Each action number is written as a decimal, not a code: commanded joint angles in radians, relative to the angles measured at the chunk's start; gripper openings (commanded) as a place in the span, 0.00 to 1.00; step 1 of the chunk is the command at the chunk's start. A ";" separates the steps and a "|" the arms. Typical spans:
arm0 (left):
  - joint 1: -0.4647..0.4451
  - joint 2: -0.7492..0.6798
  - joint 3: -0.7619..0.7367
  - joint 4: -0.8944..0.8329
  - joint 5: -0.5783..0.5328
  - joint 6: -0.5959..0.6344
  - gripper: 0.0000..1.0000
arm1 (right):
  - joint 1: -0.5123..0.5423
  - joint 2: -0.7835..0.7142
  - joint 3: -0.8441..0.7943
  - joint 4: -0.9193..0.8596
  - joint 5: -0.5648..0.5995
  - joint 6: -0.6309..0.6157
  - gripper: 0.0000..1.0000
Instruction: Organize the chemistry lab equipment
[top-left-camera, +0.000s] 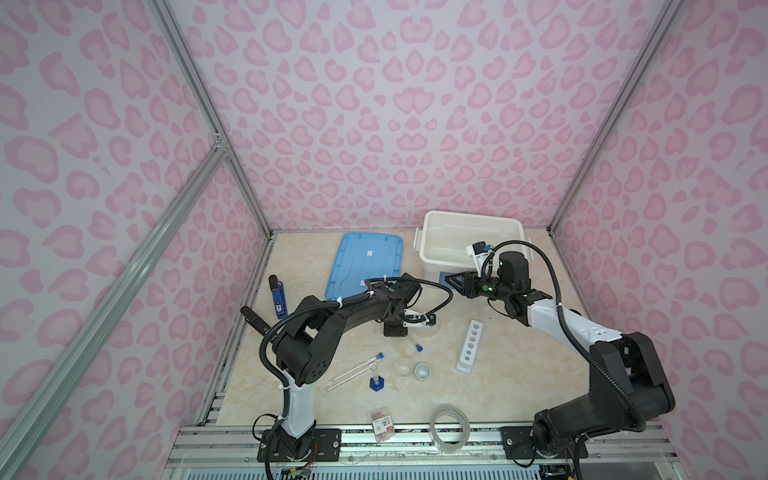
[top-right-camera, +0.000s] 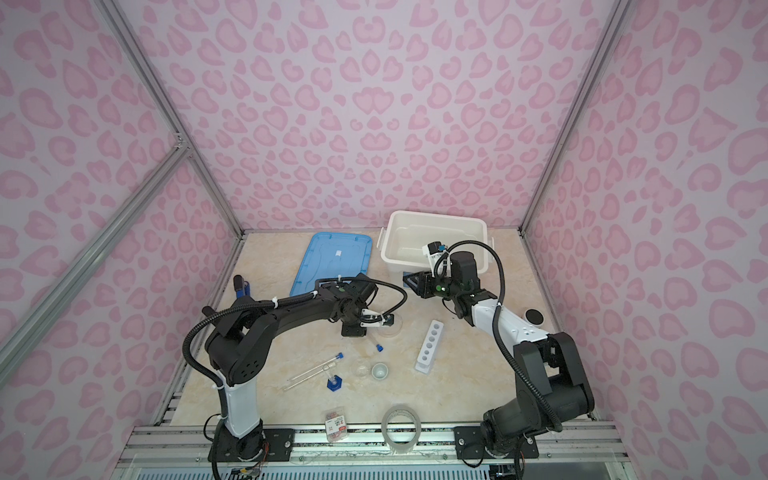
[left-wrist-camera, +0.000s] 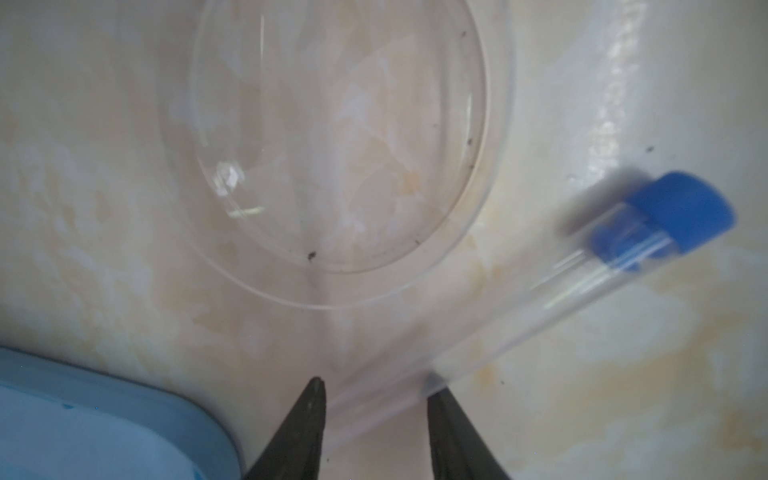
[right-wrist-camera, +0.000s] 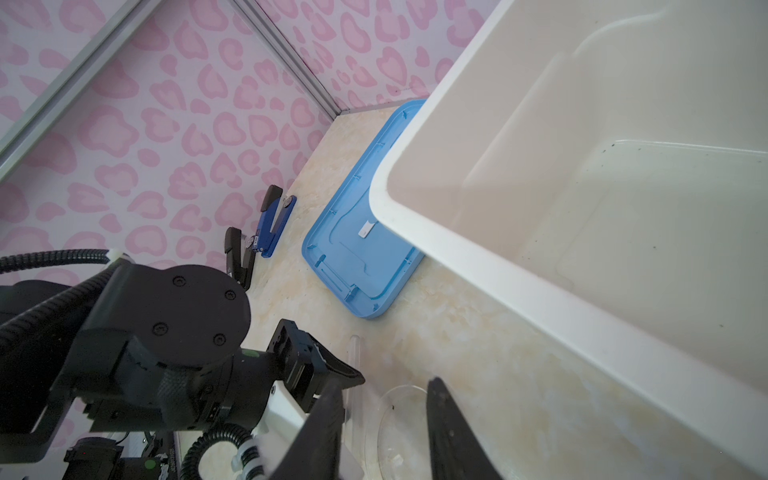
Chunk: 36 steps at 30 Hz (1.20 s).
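The item under handling is a thin clear test tube with a blue cap. It is blurred in the left wrist view and runs slantwise past the rim of a clear round petri dish, with the cap end away from the left claw. In both top views two further clear tubes lie side by side nearer the front of the cream marbled worktop. Next to them are a small cylinder on a blue base, a tiny glass dish and a small white cup. A white six-hole rack lies apart to the right. The top views hide the left claw's tips under its wrist; only the left wrist view shows the tube passing between them. A black round disc beside the right arm shows in a top view. The right wrist view gives the white plastic bin from close by, with the blue lid, a blue stapler and a black stapler beyond it. The left claw is partly open with one tip against the tube's clear end; it cannot be told whether the tube is clamped. The right claw is released, its jaws apart, near the bin's front corner.
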 joint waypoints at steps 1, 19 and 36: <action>0.000 0.001 -0.005 -0.026 0.015 -0.009 0.41 | -0.003 0.007 -0.004 0.016 -0.006 0.010 0.35; -0.005 -0.015 -0.013 -0.059 0.016 -0.034 0.34 | -0.005 0.012 -0.012 0.019 0.007 0.022 0.35; -0.020 0.001 -0.027 -0.053 0.049 -0.060 0.20 | -0.027 0.000 -0.034 0.038 0.002 0.049 0.35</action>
